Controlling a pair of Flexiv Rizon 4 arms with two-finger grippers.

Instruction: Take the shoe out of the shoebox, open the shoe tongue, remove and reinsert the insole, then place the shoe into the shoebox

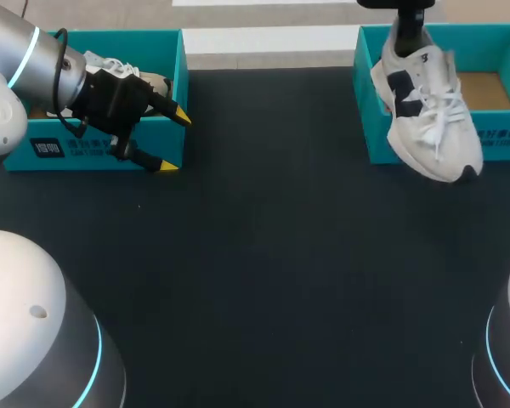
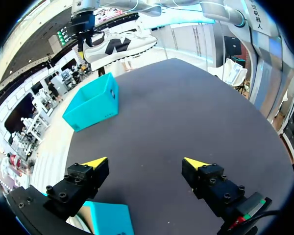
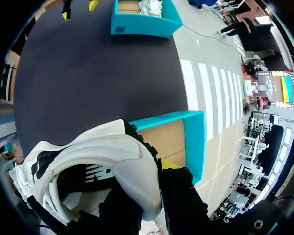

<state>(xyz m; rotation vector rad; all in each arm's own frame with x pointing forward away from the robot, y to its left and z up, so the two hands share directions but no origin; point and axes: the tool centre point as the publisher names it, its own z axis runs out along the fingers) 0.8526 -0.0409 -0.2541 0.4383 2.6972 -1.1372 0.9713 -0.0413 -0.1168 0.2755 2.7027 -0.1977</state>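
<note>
1. Two teal shoeboxes are sitting at the far corners of the dark desk (image 1: pixel 263 255). The left shoebox (image 1: pixel 17 159) is occupying the far left corner and is holding a second shoe (image 1: pixel 110 65), white and partly hidden behind the left arm.
2. Just in front of that box's front wall, toward its right end, the left end effector (image 1: pixel 175 140) is hovering with its yellow-tipped fingers spread wide and nothing between them. In the left wrist view, only bare desk is showing between and ahead of the fingers.
3. Over at the far right corner, the white shoe (image 1: pixel 429 110) with its dark side marking is hanging in the air over the front wall of the right shoebox (image 1: pixel 501 140). Its heel is pointing up, its toe is pointing down toward the near edge, and its laces (image 1: pixel 442 119) are dangling loose. The left wrist view is showing the shoe lifted clear above the box.
4. From above, the right end effector (image 3: pixel 154 169) is clamping the shoe by its heel. One yellow tip is showing just outside the heel, while the other finger is disappearing into the shoe's opening.
5. Beneath the shoe, the right shoebox is showing its brown cardboard floor.
</note>
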